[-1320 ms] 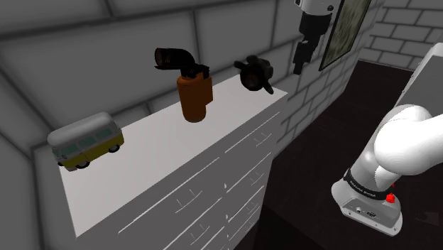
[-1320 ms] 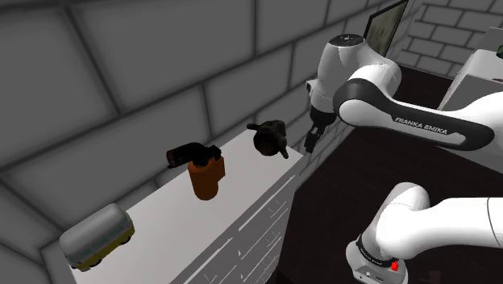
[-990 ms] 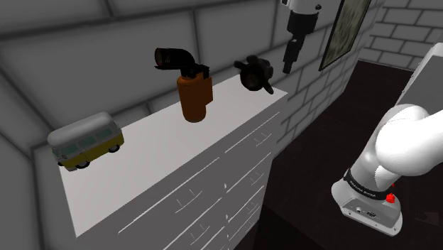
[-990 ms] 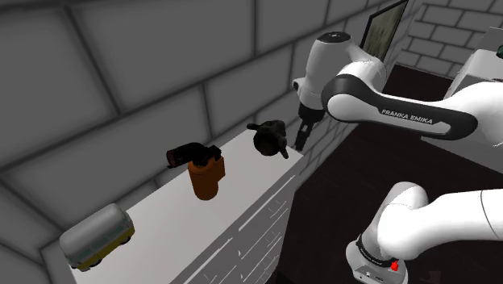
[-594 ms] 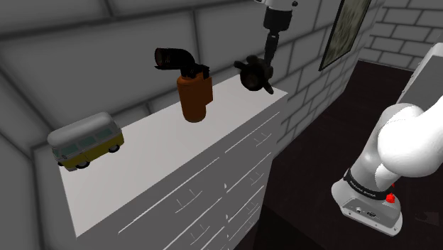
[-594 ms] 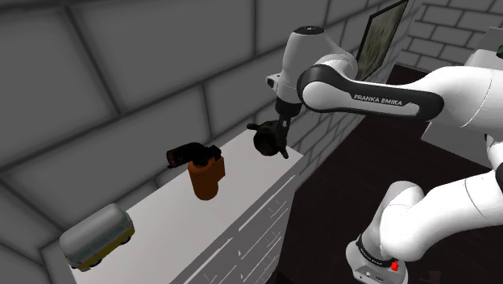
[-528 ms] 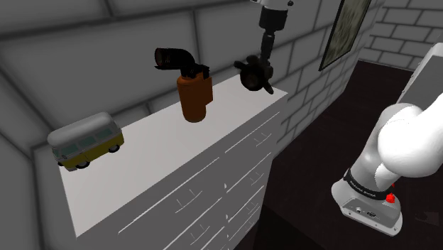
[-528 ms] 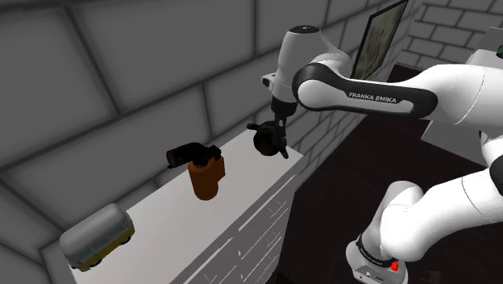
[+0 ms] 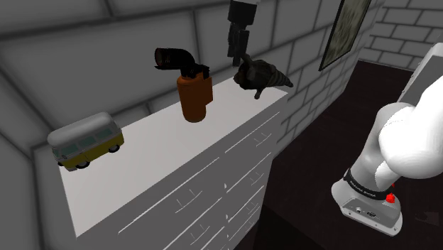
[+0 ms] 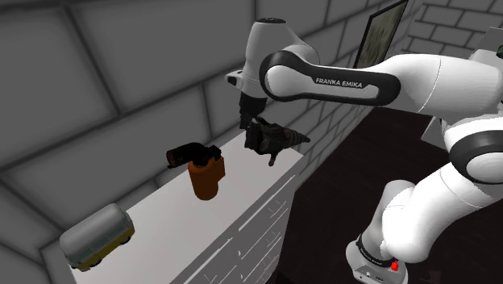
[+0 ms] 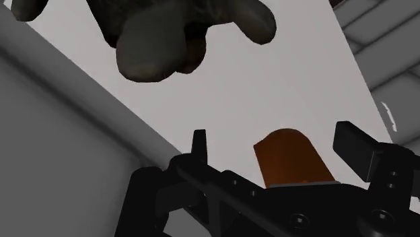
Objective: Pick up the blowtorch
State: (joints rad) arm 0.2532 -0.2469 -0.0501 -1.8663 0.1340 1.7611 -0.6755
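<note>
The blowtorch [image 9: 193,92] is a brown-orange canister with a bent black nozzle, standing upright on the white dresser top [image 9: 145,156]. In the second exterior view the blowtorch [image 10: 206,176] stands mid-dresser. My black gripper [image 9: 233,54] hangs from above, to the shoulder view's right of the nozzle and just behind a dark lumpy ornament [image 9: 261,74]. Seen from the second exterior view, the gripper [image 10: 246,123] is close against that ornament [image 10: 274,137]. Through the wrist camera the gripper [image 11: 276,145] is open, with the orange canister [image 11: 291,158] showing some way beyond, between the fingers, untouched.
A grey and yellow toy van [image 9: 85,139] stands at the dresser's near end. The grey brick wall runs close behind the dresser. A framed picture [image 9: 345,28] hangs on the side wall. Drawer fronts [image 9: 234,177] face the dark floor and my stand [image 9: 369,202].
The gripper has swept towards the shoulder view's left, to just behind the dark ornament and nearer the blowtorch. The ornament has turned over and now lies stretched towards the dresser's end. The blowtorch has not moved.
</note>
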